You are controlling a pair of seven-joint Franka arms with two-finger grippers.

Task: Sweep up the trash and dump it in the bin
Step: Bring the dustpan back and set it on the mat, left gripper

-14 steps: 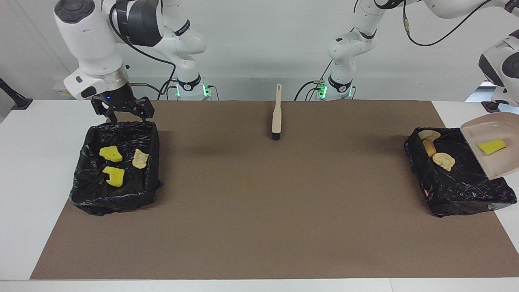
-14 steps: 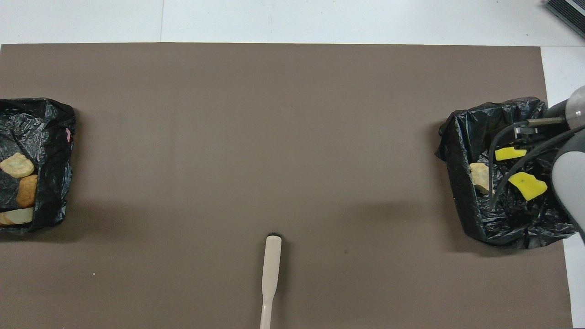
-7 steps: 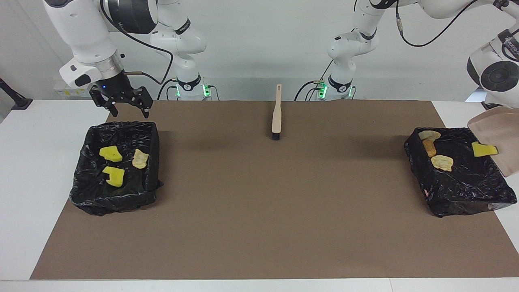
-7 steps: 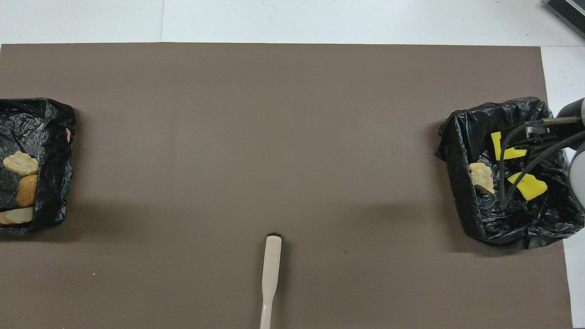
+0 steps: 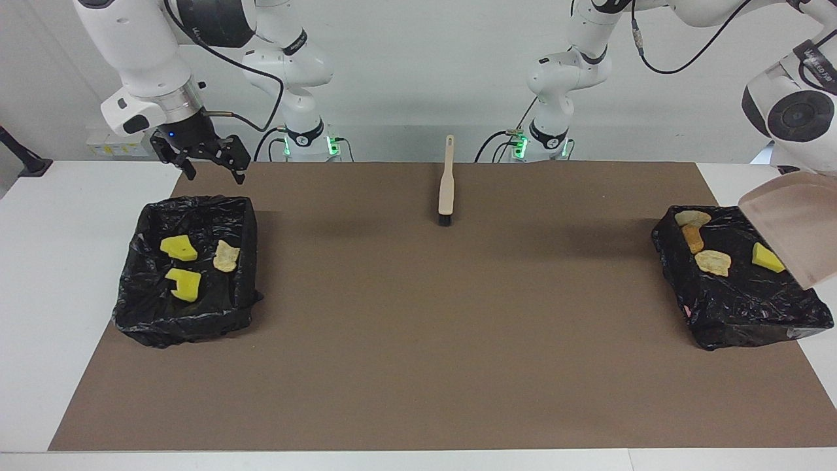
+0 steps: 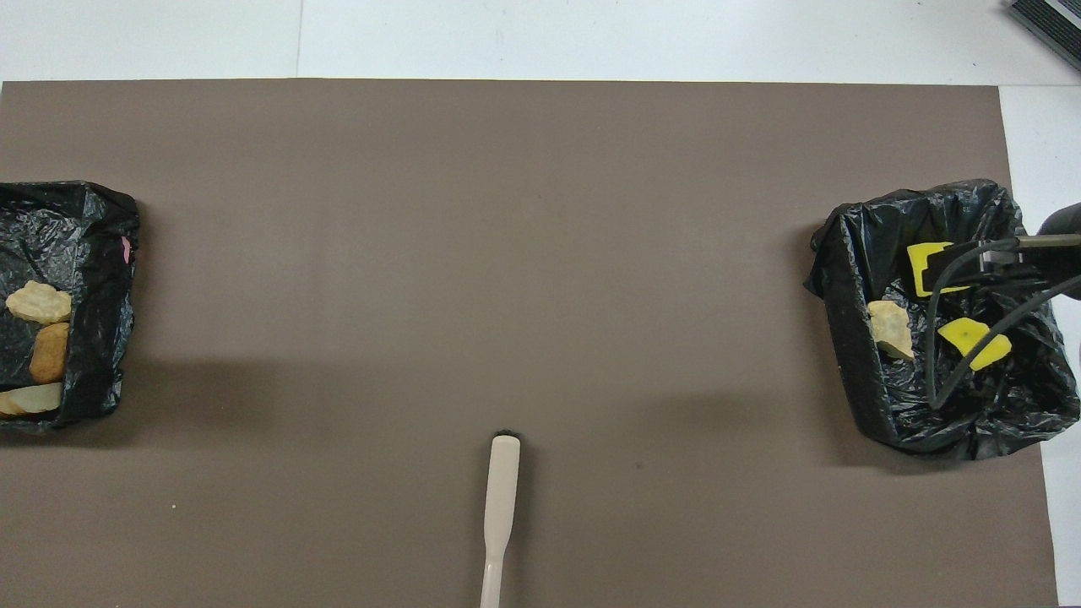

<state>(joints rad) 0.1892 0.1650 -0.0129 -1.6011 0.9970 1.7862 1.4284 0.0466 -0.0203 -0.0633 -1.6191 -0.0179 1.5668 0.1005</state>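
Observation:
A pale pink dustpan (image 5: 794, 232) hangs steeply tilted over the black-lined bin (image 5: 752, 320) at the left arm's end of the table. It hangs under the left arm's hand; that gripper is hidden at the frame's edge. A yellow piece of trash (image 5: 766, 258) lies in this bin beside three tan lumps (image 5: 713, 261). My right gripper (image 5: 216, 171) hangs open and empty above the robots' edge of the other bin (image 5: 189, 324). That bin holds two yellow pieces (image 5: 178, 248) and one tan lump (image 5: 226, 256).
A beige brush (image 5: 446, 183) lies on the brown mat (image 5: 418, 340) midway between the bins, near the robots, bristles pointing away from them. In the overhead view the right arm's cables cross above its bin (image 6: 844, 338).
The yellow piece slid off the dustpan into the bin as the pan tipped steeper and rose. The right gripper rose and drew back toward the robots, off the bin's rim.

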